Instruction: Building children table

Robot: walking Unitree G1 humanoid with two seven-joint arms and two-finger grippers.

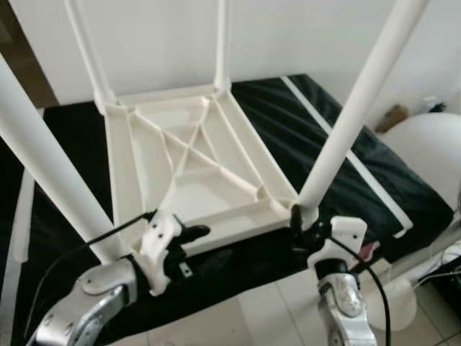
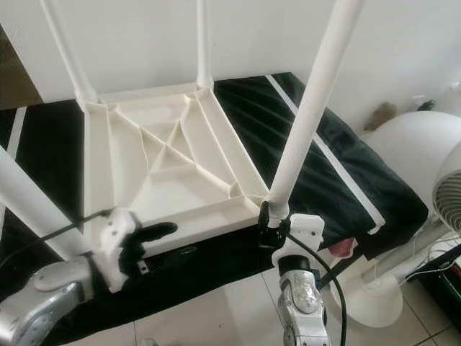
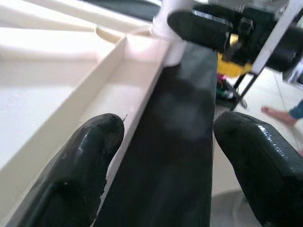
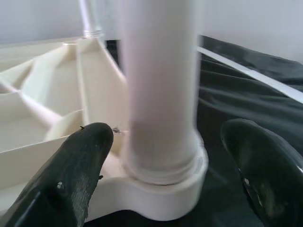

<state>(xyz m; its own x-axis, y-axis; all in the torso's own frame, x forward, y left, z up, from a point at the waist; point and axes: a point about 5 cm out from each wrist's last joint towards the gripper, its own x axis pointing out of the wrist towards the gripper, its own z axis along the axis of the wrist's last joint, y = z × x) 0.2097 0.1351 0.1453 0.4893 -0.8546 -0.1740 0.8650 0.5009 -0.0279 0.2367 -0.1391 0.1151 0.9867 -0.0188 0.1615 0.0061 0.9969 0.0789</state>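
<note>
Spread apart, the fingers of my right gripper (image 4: 161,165) stand on either side of the near right leg (image 2: 311,108) of the white children's table (image 1: 189,167), low down at the collar where that leg meets the tabletop's corner. In the right wrist view, neither black finger touches the leg; it stands between them with a gap on each side.

My left gripper (image 3: 165,156) is parted too, its 2 fingers straddling the table's near edge, 1 finger (image 3: 80,175) over the pale ribbed underside and the other beyond the rim. Whether either pad touches the plastic, I cannot tell.

That table lies upside down on another table with a black cover (image 1: 288,130) that carries a white stripe. All 4 legs point up: 2 at the far corners by the white wall (image 1: 302,36), 2 at the near corners close to my arms. The near left leg (image 1: 50,173) rises just beside my left wrist.

Below the covered table's edge is pale tiled floor (image 2: 216,310). A white fan (image 2: 454,194) stands at my right on its round base.
</note>
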